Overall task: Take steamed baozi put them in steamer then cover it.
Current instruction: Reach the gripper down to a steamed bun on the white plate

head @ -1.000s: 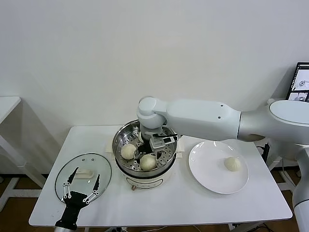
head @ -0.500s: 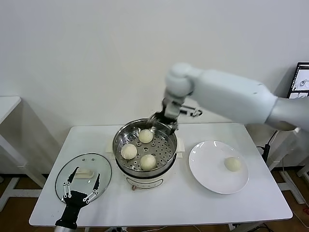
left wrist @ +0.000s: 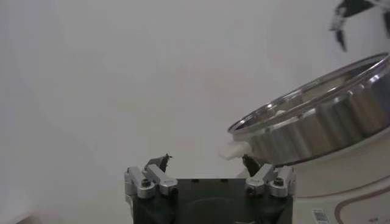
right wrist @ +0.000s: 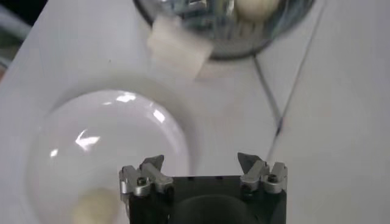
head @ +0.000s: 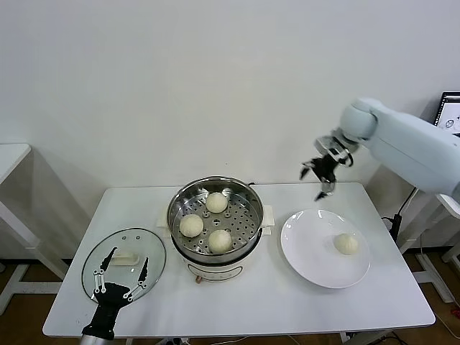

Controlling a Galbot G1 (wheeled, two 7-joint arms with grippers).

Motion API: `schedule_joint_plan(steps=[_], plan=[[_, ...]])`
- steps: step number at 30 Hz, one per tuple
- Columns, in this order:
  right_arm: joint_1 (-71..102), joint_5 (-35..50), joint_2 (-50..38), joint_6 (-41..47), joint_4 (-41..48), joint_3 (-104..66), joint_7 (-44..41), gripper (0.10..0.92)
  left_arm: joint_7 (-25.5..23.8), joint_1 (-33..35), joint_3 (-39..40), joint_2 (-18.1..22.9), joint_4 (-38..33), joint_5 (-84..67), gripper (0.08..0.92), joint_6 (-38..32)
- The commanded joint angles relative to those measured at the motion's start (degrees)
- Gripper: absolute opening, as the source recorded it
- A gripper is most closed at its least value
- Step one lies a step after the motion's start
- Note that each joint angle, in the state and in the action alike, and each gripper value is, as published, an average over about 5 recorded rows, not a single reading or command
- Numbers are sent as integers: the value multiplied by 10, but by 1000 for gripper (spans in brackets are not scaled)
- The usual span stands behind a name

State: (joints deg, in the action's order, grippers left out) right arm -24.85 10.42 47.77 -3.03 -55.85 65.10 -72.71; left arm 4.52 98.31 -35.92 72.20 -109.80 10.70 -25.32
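Head view findings: my right gripper [head: 320,176] is raised above the far edge of the white plate [head: 302,255], jaws spread wide and carrying nothing. Three steamed baozi [head: 216,202] sit on the perforated floor of the steamer [head: 175,208] at table centre; a fourth bun [head: 346,244] lies on the plate, to the steamer's right. The cover [head: 147,244] lies flat on the table, left of the steamer and apart from it. My left gripper [head: 121,282] is raised well above the cover's near edge, fingers parted and empty.
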Motion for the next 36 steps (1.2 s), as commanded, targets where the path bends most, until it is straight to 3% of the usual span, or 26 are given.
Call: schedule_joint_plan(steps=[1,30,36], plan=[[93,2,-56,55,45,16,24,823,0,2,-2,1,-2,1,823,1],[159,-47,-26,52,83,-13,66,821,1,5,-5,3,7,9,823,-4],[165,-59,-21,50,89,-21,67,773,1,4,-6,3,6,9,823,-3]])
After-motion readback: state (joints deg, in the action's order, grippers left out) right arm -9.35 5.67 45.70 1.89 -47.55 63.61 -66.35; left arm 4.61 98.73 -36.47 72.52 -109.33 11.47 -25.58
